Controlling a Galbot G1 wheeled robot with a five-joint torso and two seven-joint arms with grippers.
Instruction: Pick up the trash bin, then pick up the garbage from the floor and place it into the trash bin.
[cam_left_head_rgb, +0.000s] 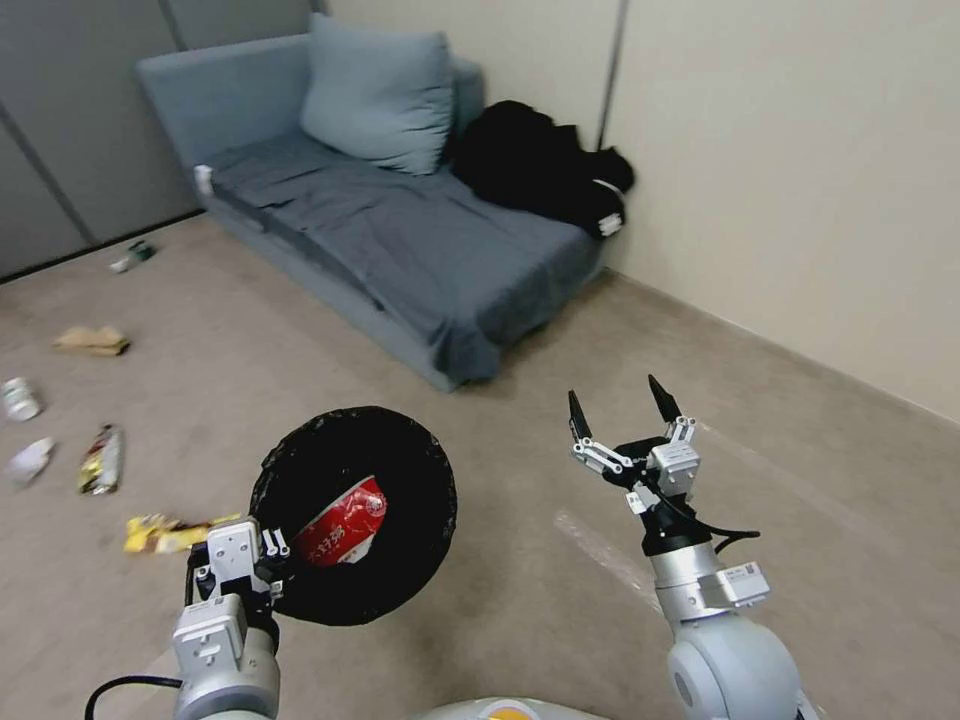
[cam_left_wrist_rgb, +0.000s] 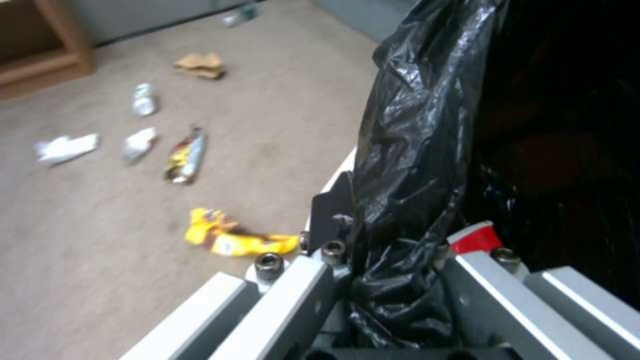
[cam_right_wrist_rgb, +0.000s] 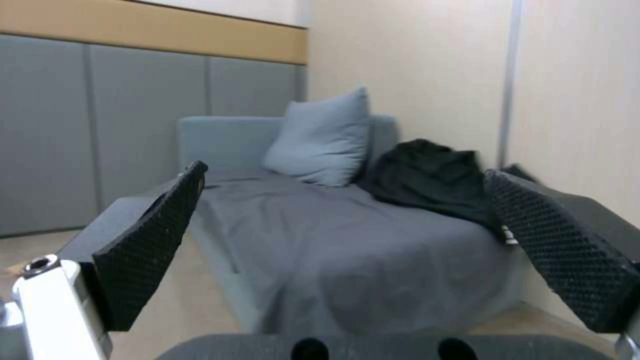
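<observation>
While the left gripper (cam_left_head_rgb: 268, 572) clamps the near rim of the trash bin (cam_left_head_rgb: 352, 515) in the lower centre of the head view, the bin is held above the floor with its black-lined mouth turned toward the camera. Inside it lies a red packet (cam_left_head_rgb: 342, 523). The right gripper (cam_left_head_rgb: 622, 408) is in the lower right of the frame, its two black fingers spread wide and holding nothing. At the left side of the frame the garbage is scattered on the floor: a yellow wrapper (cam_left_head_rgb: 168, 532) just beside the bin, a foil wrapper (cam_left_head_rgb: 100, 460), a white tissue (cam_left_head_rgb: 30, 460), a small bottle (cam_left_head_rgb: 18, 398), a brown paper bag (cam_left_head_rgb: 92, 341) and, farther up, another small bottle (cam_left_head_rgb: 132, 256). A grey sofa (cam_left_head_rgb: 400, 240) with a cushion (cam_left_head_rgb: 380, 95) and a black garment (cam_left_head_rgb: 540, 165) fills the upper middle.

In the left wrist view the black bag (cam_left_wrist_rgb: 413, 150) takes the right half of the frame, pinched between the grey fingers (cam_left_wrist_rgb: 293, 295) at the bottom. A red corner of the packet shows at the lower right. The litter is in the left half.

In the right wrist view the two textured pads (cam_right_wrist_rgb: 150, 245) stand far apart at the left and right edges, with the sofa in the middle between them.
</observation>
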